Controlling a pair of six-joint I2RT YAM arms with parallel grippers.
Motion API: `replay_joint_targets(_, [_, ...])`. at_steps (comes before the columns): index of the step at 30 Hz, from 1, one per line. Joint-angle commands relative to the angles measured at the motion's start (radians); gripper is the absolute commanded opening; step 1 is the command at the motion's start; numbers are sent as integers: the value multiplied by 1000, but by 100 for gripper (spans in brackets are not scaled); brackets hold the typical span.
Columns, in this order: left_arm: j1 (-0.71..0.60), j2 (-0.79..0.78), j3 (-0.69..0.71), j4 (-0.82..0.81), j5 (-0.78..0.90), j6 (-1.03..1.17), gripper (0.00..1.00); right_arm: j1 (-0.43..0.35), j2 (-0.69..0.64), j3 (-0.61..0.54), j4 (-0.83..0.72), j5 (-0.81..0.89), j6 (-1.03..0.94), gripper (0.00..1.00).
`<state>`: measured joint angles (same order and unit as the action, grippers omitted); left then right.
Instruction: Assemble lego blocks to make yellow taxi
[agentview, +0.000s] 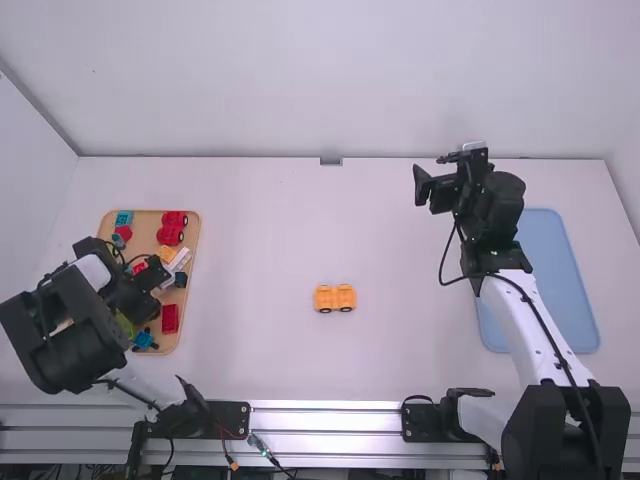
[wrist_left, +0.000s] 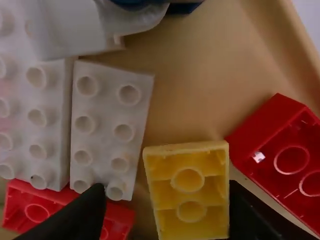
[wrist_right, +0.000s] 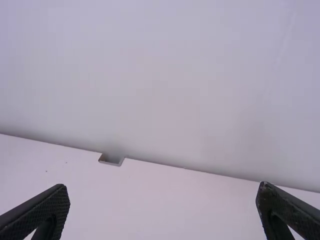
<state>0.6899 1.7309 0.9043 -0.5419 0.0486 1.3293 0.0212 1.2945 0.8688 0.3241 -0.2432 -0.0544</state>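
Note:
In the high view my left gripper (agentview: 152, 288) is over the wooden tray (agentview: 146, 226) of bricks. In the left wrist view the open left gripper (wrist_left: 170, 212) has a yellow brick (wrist_left: 189, 195), hollow side up, between its fingers, close to the right-hand one. An orange-yellow piece on black wheels (agentview: 335, 298) stands mid-table in the high view. My right gripper (agentview: 430, 175) is held up over the table's far right, and the right wrist view has this gripper (wrist_right: 162, 212) wide open with nothing between its fingers.
White bricks (wrist_left: 107, 125) and a red brick (wrist_left: 280, 145) flank the yellow one. Red wheeled pieces (agentview: 171, 228) and a blue wheeled piece (agentview: 144, 340) share the tray. A light blue tray (agentview: 560, 290) lies on the right beside the right arm.

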Motion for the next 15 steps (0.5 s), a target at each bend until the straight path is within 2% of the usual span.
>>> replay_joint_targets(1, [2,56,-21,1,-27,6,63,-2,-14,34,10,4,6,99])
replay_joint_targets(7, [-10,56,-15,-8,-68,0,56,19,-14,34,14,4,6,99])
replay_joint_targets(10, [-11,56,-5,-24,-65,-60,69,15,-14,34,18,4,6,99])
replay_joint_targets(13, [-16,55,18,-27,-65,-127,77,11,-13,34,28,3,6,99])
replay_joint_targets(15, [-17,55,46,-40,-66,-155,77,17,-13,34,40,4,6,99])
